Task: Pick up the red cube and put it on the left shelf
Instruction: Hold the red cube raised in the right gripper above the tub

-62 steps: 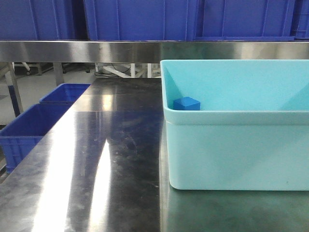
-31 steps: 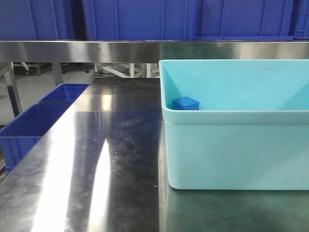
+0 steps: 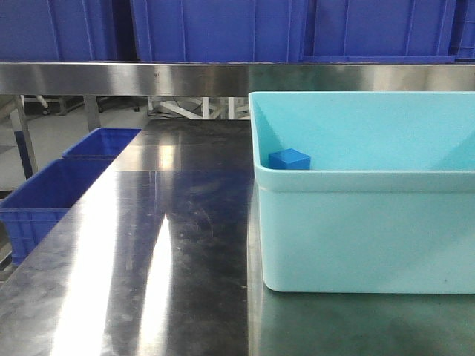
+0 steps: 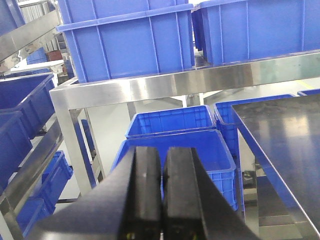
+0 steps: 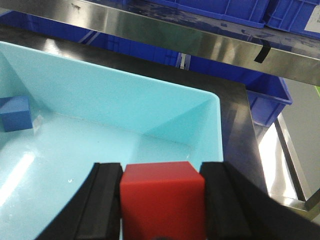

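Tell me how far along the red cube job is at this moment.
The pick looks done: the right hand is shut on the red cube, held over the tub where the blue cube sits. In hand: the carry. Left to do: reaching the left shelf and releasing. The left hand is shut and empty.

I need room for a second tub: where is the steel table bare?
Bare: the steel table between the left wall of the cyan tub and the table's left edge, by the blue crates. Crowded: the right side, under the tub holding a blue cube.
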Tool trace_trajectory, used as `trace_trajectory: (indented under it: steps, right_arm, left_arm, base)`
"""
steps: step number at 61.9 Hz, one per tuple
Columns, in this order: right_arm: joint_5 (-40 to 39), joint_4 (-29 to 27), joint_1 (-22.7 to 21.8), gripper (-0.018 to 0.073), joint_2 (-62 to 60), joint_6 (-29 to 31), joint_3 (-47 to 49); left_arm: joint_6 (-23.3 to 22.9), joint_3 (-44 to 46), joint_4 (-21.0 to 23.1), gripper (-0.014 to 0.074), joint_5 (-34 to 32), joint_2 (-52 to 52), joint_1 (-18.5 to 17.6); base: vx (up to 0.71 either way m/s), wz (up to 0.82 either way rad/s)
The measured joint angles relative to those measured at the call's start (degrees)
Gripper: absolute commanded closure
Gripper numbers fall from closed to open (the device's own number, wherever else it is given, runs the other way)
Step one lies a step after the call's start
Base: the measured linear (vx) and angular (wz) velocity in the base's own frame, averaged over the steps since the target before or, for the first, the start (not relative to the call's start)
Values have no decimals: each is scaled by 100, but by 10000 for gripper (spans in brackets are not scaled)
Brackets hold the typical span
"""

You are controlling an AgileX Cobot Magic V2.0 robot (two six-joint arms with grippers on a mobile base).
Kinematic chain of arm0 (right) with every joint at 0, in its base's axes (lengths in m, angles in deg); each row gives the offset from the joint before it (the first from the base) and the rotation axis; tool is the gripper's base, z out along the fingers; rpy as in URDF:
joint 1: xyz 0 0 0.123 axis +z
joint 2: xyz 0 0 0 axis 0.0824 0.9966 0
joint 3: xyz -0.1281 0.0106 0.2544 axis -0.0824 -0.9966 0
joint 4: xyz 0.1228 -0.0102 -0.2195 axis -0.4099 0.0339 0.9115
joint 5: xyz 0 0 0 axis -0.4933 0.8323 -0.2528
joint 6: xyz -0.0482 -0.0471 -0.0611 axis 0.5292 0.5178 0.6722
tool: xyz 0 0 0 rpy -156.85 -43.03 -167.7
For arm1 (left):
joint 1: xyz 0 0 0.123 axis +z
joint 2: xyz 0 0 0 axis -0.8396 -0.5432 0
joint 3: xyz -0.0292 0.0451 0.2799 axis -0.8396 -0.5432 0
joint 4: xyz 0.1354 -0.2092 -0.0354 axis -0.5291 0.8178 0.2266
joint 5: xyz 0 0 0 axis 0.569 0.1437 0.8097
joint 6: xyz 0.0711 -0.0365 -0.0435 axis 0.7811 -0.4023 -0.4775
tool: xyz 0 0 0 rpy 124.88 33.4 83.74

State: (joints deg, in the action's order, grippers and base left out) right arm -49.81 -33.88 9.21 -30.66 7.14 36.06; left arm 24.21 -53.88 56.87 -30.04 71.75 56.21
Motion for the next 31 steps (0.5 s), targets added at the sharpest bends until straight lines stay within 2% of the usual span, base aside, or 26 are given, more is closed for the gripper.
trace_trajectory:
  steps: [31]
  right_arm:
    - [0, 0, 0, 494, 0, 0, 0]
  left_arm:
    - [0, 0, 0, 491, 0, 0, 0]
  base:
    - [0, 0]
